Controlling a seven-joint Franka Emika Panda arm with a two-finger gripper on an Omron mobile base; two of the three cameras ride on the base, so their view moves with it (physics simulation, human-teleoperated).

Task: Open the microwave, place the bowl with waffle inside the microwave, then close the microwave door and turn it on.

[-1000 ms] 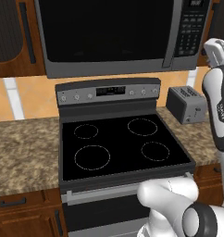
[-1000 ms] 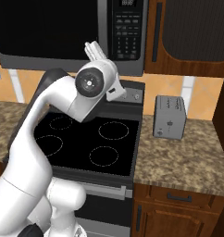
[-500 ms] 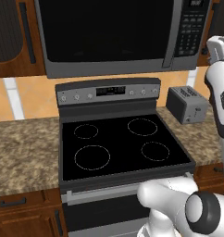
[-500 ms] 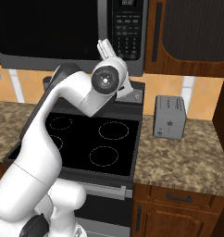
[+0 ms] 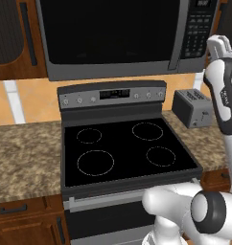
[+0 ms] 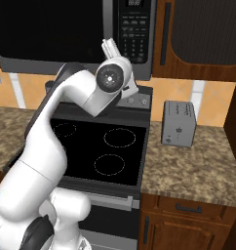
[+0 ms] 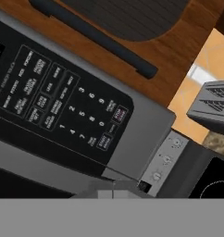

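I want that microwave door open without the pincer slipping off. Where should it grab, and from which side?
Likely the vertical handle on the microwave door's right edge, beside the keypad. It is a tall narrow bar, so come straight at the front and close across its width. The shut pincer must open first.

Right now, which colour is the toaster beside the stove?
Grey; the toaster shows best in the right base view.

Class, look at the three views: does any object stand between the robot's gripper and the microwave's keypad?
Nothing visible does. The gripper is raised just in front of the microwave, and the hand view looks straight onto the keypad. The toaster sits off to the side on the counter.
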